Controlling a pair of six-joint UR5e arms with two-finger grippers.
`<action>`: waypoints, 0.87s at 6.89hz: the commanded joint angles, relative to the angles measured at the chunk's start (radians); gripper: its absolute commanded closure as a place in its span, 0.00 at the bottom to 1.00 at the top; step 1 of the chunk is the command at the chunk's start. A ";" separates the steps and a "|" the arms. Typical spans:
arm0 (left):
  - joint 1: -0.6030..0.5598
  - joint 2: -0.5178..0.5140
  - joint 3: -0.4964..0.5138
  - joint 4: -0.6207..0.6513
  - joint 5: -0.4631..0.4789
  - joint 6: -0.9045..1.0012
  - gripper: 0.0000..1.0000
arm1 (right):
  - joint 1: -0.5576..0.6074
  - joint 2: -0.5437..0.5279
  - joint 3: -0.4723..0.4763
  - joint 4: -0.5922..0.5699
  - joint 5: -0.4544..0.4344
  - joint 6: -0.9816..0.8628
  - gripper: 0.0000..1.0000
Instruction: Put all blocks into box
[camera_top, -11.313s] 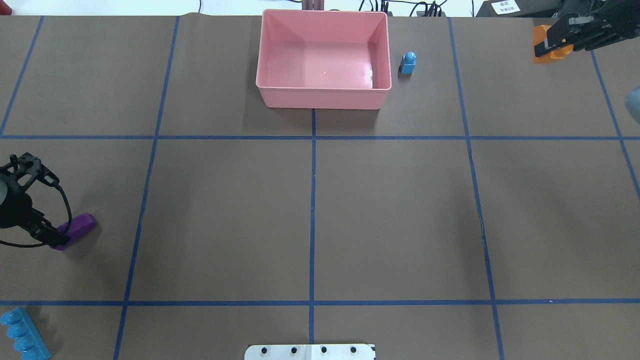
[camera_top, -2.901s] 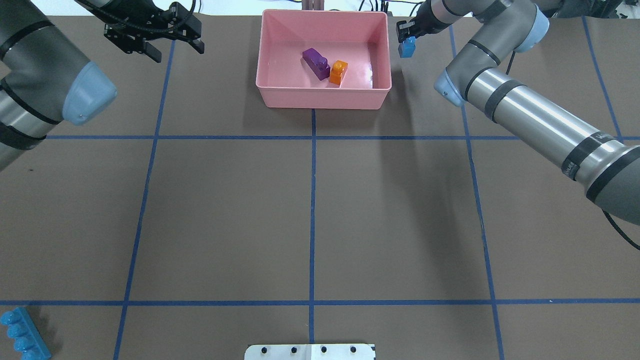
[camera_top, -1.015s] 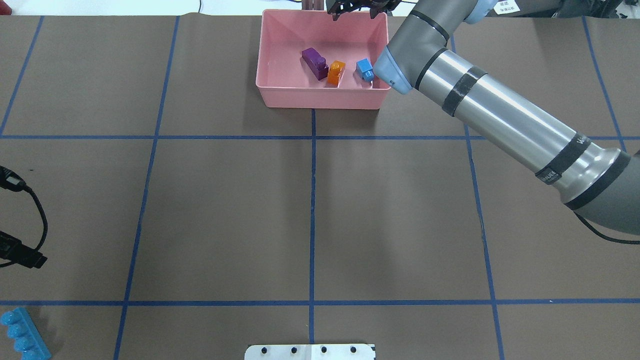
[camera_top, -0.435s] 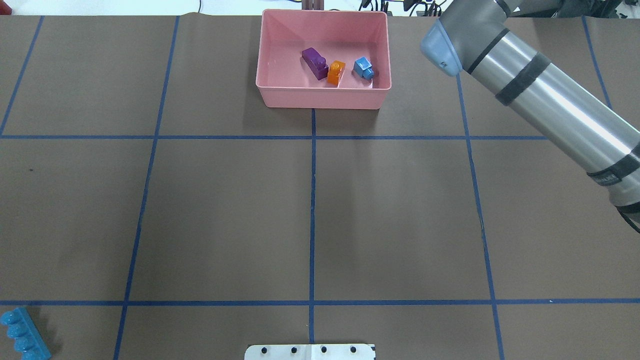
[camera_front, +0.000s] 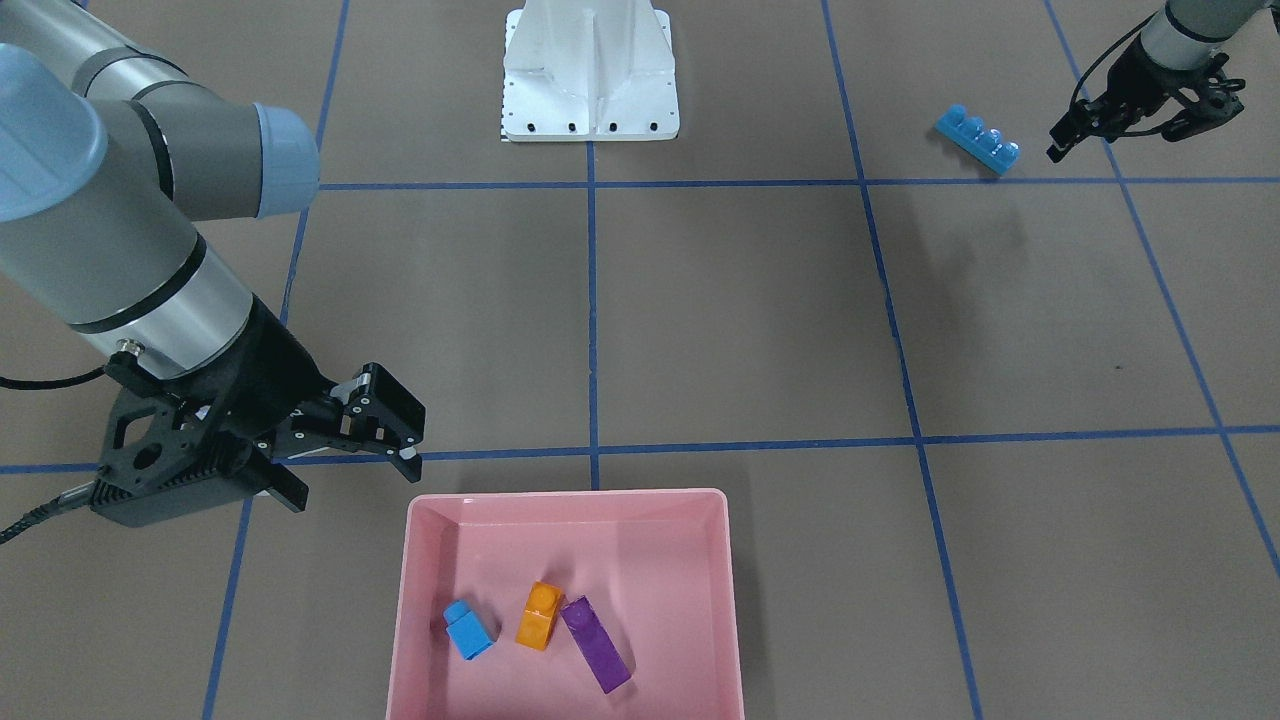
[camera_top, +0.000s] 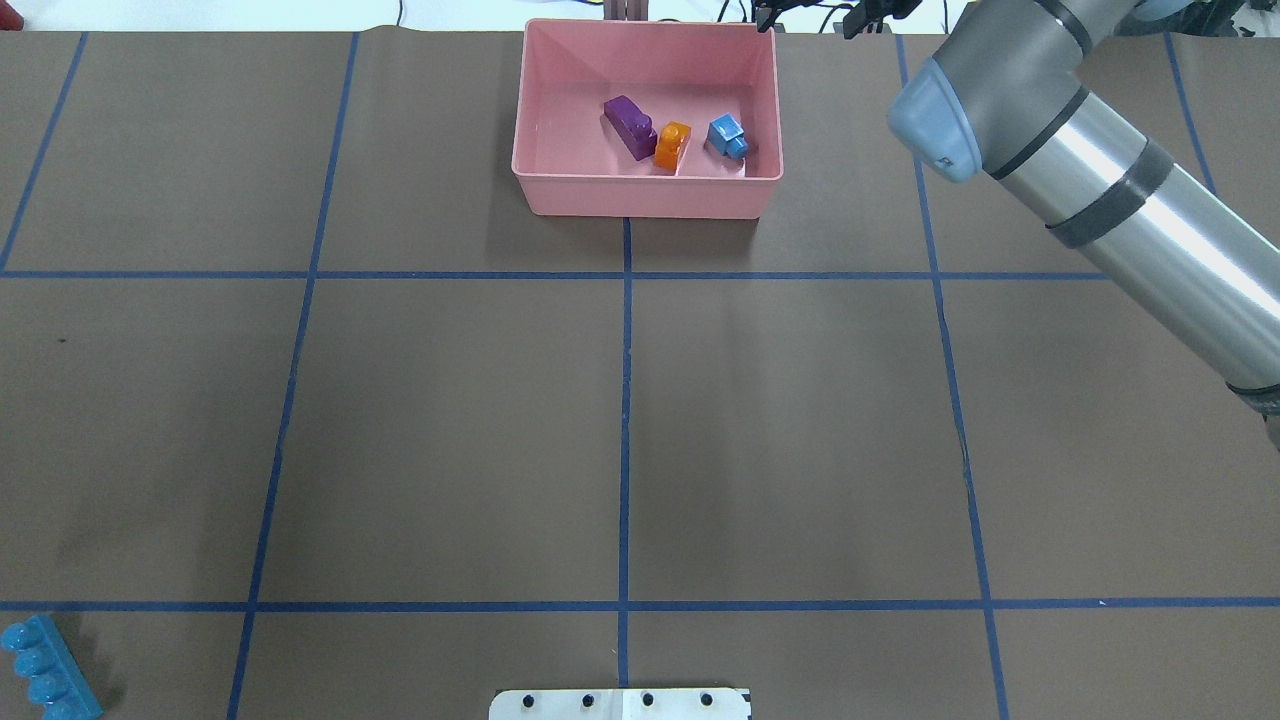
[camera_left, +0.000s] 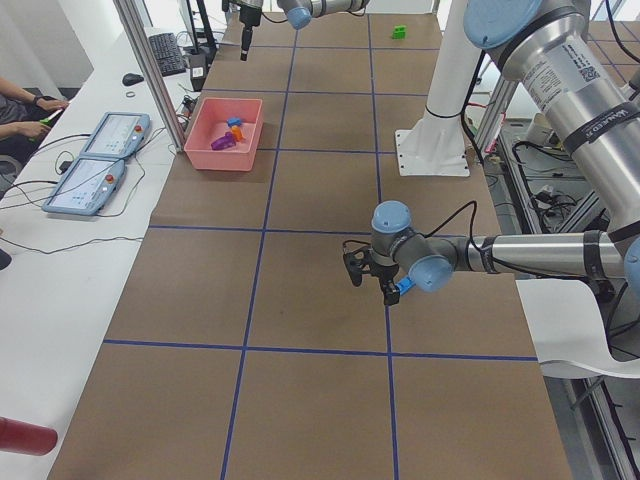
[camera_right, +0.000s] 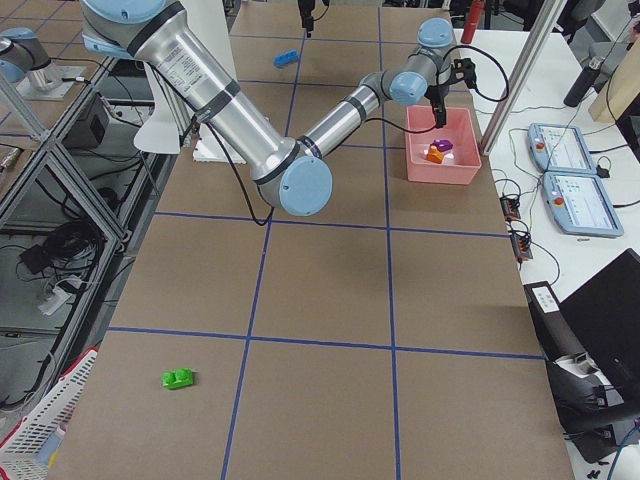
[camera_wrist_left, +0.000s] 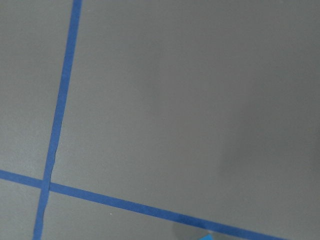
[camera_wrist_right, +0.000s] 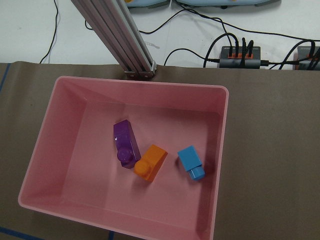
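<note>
Lying in the pink box, which is set at the 12 o'clock edge of the table in the overhead view, three blocks are seen. The long purple block is tipped on its side, and the orange single-stud block is pressed against it at its 4 o'clock. The small blue single-stud block is set apart from the orange one at that block's 3 o'clock. The right gripper is held above the table just off the box's corner, at 1 o'clock of the box in the overhead view. Its jaws are spread wide and nothing is held between them. The long blue four-stud block is left on the table at the 7 o'clock corner of the overhead view. The left gripper is poised just beside it, jaws parted and empty. The green two-stud block is found well apart from everything else, at 7 o'clock in the right side view. The table is gridded with blue tape. Lettering is printed on the left arm, but it is too small to be read.
</note>
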 joint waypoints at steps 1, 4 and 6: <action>0.129 -0.003 0.007 -0.079 0.026 -0.234 0.00 | 0.002 -0.010 0.020 -0.004 0.000 0.000 0.01; 0.328 -0.018 0.005 -0.083 0.098 -0.367 0.00 | 0.009 -0.011 0.023 -0.004 0.000 -0.003 0.01; 0.386 -0.022 0.007 -0.083 0.106 -0.390 0.00 | 0.011 -0.025 0.041 -0.004 -0.003 -0.002 0.01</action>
